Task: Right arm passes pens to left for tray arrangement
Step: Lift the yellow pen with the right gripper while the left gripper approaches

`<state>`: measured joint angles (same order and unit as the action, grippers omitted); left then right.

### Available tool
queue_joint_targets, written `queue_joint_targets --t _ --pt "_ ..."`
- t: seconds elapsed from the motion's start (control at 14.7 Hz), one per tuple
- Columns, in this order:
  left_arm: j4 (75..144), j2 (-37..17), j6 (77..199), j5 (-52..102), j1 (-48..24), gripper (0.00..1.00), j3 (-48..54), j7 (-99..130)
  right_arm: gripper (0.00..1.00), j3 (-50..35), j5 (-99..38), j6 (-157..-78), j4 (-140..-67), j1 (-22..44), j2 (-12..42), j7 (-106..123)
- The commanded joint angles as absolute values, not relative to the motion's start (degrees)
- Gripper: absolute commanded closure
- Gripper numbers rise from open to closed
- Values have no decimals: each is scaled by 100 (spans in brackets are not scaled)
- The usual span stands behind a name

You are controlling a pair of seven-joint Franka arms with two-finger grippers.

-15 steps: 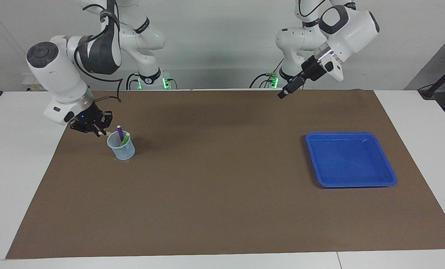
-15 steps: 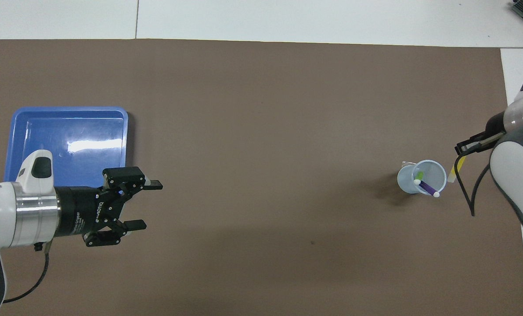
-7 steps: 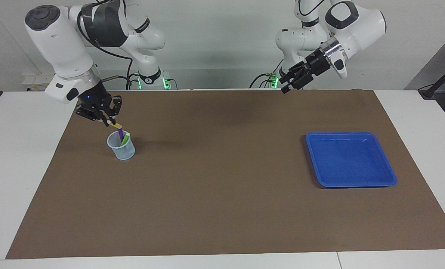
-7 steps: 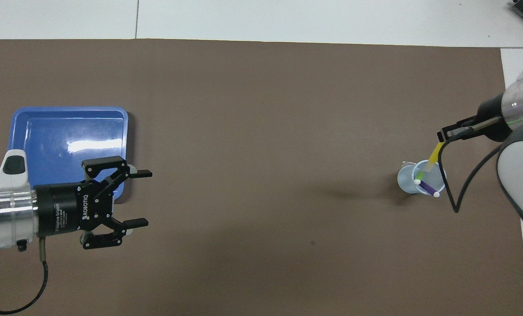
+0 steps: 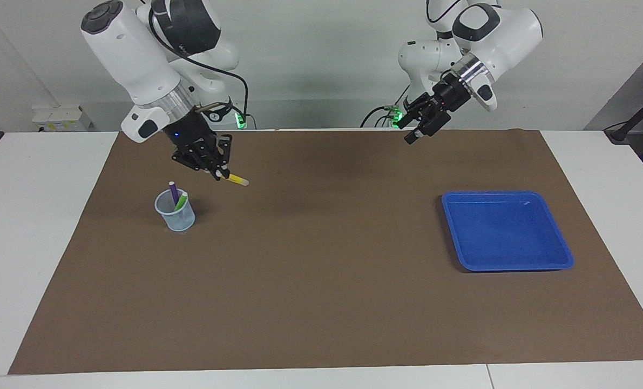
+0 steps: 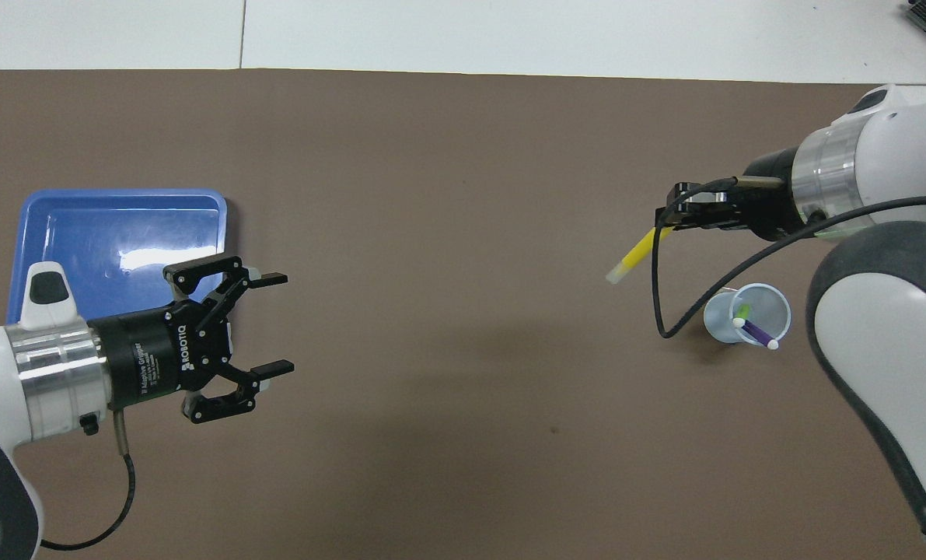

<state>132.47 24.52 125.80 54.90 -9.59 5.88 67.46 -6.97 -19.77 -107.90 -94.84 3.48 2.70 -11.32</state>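
My right gripper (image 5: 217, 172) (image 6: 669, 224) is shut on the yellow pen (image 5: 236, 179) (image 6: 632, 256) and holds it in the air over the mat, beside the cup and toward the table's middle. The pen slants down, whitish end lowest. The purple pen (image 5: 173, 190) (image 6: 759, 334) and the green pen (image 5: 181, 201) (image 6: 742, 314) stand in the pale-blue see-through cup (image 5: 176, 213) (image 6: 721, 320). My left gripper (image 5: 412, 135) (image 6: 277, 321) hangs open and holds nothing, raised over the mat beside the blue tray (image 5: 507, 232) (image 6: 82, 233), which has nothing in it.
A brown mat (image 5: 321, 281) covers most of the white table. The cup stands toward the right arm's end, the tray toward the left arm's end. A black cable (image 6: 665, 311) loops from the right wrist down beside the cup.
The right gripper has lifted the yellow pen out of the cup and carried it up and toward the table's middle. The left gripper has turned and shifted a little, still open.
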Motion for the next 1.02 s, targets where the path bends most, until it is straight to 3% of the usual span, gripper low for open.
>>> queue_joint_targets --t 0.0,0.27,0.95 --pt "13342 2391 13461 5590 -1274 0 789 7765 100 -694 -2407 -11353 -9606 806 228 -2105" --pt "13368 2312 14291 5555 -1187 0 1431 8744 100 -694 -2514 -12750 -10062 1695 150 -3934" --pt "13359 2224 14967 5502 -1160 0 1722 9246 100 -703 -3085 -14431 -10450 2742 53 -5677"
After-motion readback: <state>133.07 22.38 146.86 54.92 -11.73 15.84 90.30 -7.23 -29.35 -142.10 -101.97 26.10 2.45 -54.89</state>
